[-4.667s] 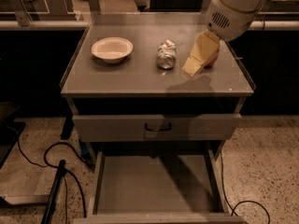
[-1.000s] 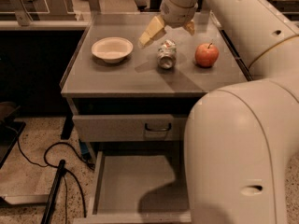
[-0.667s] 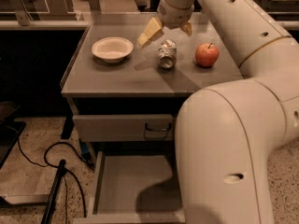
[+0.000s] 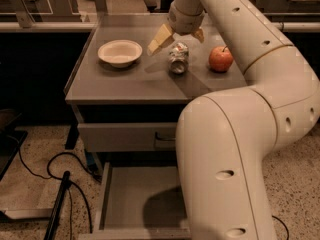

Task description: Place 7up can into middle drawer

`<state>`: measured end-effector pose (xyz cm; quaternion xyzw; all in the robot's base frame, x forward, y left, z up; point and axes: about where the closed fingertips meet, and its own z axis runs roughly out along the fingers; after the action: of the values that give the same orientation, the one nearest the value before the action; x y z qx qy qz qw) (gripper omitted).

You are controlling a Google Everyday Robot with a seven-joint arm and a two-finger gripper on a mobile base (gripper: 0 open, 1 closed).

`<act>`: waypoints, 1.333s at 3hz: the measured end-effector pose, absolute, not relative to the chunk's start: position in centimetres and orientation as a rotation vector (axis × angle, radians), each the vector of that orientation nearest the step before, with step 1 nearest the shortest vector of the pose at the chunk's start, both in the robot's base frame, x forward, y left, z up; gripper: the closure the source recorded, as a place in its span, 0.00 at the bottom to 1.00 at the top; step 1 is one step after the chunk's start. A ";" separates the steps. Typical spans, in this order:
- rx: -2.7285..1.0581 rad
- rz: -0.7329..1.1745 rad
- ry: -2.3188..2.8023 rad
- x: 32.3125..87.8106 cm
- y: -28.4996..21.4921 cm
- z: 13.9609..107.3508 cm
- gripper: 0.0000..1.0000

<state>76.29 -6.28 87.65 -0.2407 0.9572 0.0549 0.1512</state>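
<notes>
Hovering above the can: the two-finger gripper (image 4: 179, 36) at the end of the large white robot arm (image 4: 250, 89), held over the back of the grey cabinet top (image 4: 125, 86).
Gripper fingers: spread wide; one pale yellow finger (image 4: 159, 39) slants down to the left of the can, the other shows only as a short tip to the can's upper right.
Grip: nothing is clamped between the fingers; whether either one touches the can cannot be told.
Small crinkled silvery 7up can (image 4: 178, 58): on the cabinet top, just under the gripper, between the bowl and the apple; it lies on its side.
Shallow white round bowl (image 4: 120, 52): on the cabinet top, left of the can and apart from it.
Round red apple (image 4: 220, 59): on the cabinet top, right of the can, near it but not touching.
Wide shallow grey metal middle drawer (image 4: 130, 194): pulled out low at the cabinet's front, well below the can; its bare floor carries a dark shadow, and the arm's thick lower section hides its right side.
Grey drawer front with dark curved handle (image 4: 125, 136): closed, directly under the cabinet top and above the pulled-out drawer.
Black cables (image 4: 35, 171): lying on the speckled floor, left of the cabinet.
</notes>
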 end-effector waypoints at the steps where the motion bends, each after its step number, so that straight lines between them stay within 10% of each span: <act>1: -0.670 0.141 2.769 76.9 -7.4 86.3 0.00; 3: -0.651 0.138 2.813 77.2 -8.8 83.8 0.00; 4: -0.651 0.138 2.813 77.2 -8.8 83.8 0.18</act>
<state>77.19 -8.82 83.84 -0.2234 0.9655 0.0473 0.1252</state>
